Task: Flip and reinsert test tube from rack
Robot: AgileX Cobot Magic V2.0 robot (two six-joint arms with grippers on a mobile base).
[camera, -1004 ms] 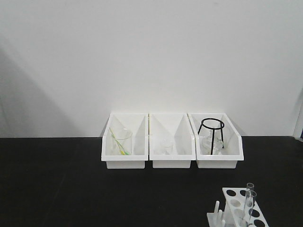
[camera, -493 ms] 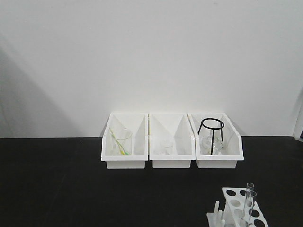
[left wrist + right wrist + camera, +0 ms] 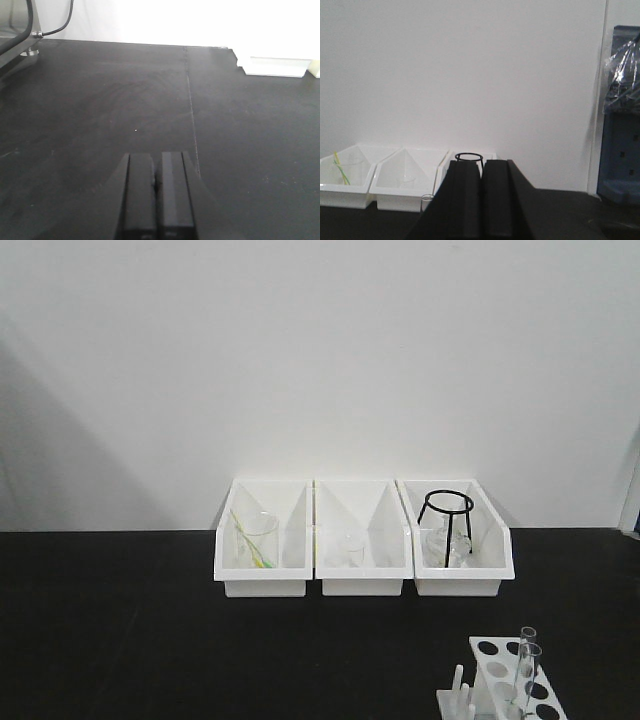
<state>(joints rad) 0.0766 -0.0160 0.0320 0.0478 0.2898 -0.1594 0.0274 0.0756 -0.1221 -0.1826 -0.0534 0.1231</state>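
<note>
The small white rack [image 3: 503,683] with round holes and upright pegs stands at the bottom right of the front view, partly cut off by the frame edge. Two clear test tubes [image 3: 524,668] stand upright in it. In the right wrist view a tube rim [image 3: 426,198] shows just left of my right gripper [image 3: 481,167], which is shut and empty, pointing at the bins. My left gripper [image 3: 156,162] is shut and empty, low over the bare black table [image 3: 125,100]. Neither gripper shows in the front view.
Three white bins stand in a row at the back wall: the left [image 3: 262,540] holds a beaker with a yellow-green stick, the middle [image 3: 360,540] a small glass, the right [image 3: 455,540] a black wire tripod. A blue stand [image 3: 620,150] is at the far right.
</note>
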